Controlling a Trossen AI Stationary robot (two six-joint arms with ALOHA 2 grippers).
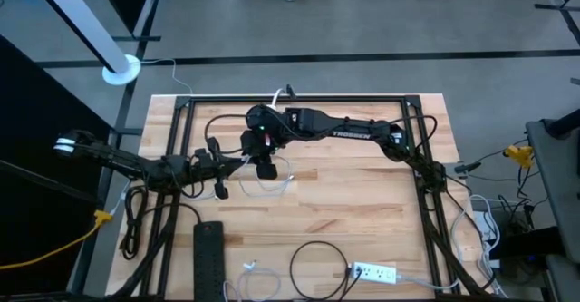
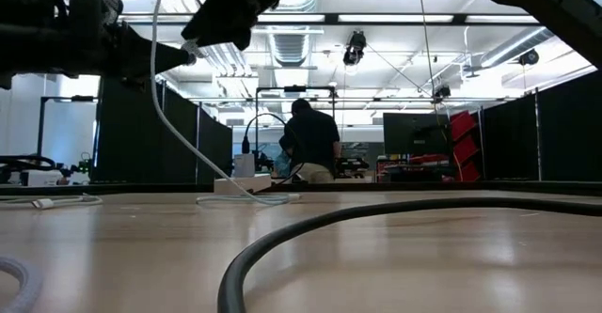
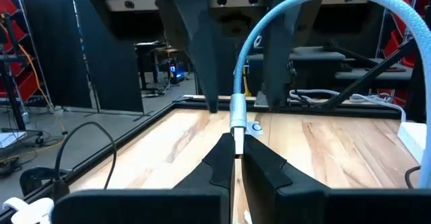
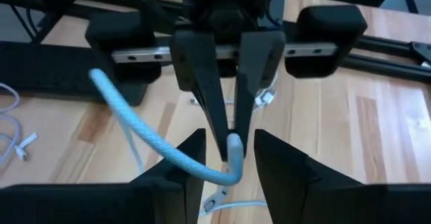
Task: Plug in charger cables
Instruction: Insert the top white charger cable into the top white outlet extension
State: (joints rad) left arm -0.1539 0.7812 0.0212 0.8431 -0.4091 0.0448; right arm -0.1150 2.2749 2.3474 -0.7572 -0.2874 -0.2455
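Looking straight down in the high view, we see the left gripper (image 1: 243,161) and the right gripper (image 1: 256,153) meeting tip to tip over the middle of the wooden table (image 1: 362,211). A white charger cable (image 1: 276,182) loops on the wood just beside them. Nearer the front edge lie a black power strip (image 1: 208,257), a black cable loop (image 1: 317,267) and a white power strip (image 1: 374,272); a yellow cord (image 1: 86,228) runs off the table's left side.

In the low view, we see both arms raised above the table, with the white cable (image 2: 169,116) hanging from them in a long curve down to the tabletop, where its slack rests. A thick black cable (image 2: 310,228) sweeps across the foreground. A person (image 2: 310,144) stands in the room behind.

In the left wrist view, we see the left gripper's fingers (image 3: 219,160) closed to a narrow gap on the plug end (image 3: 238,116) of the white braided cable, which arches up and away. The right gripper's fingers (image 3: 195,42) come down from above on either side of the same plug.

In the right wrist view, we see the right gripper's fingers (image 4: 279,160) standing partly apart, holding nothing. Between them, the left gripper's fingers (image 4: 209,89) pinch the cable end (image 4: 234,146), and the cable curves off to one side above the table.
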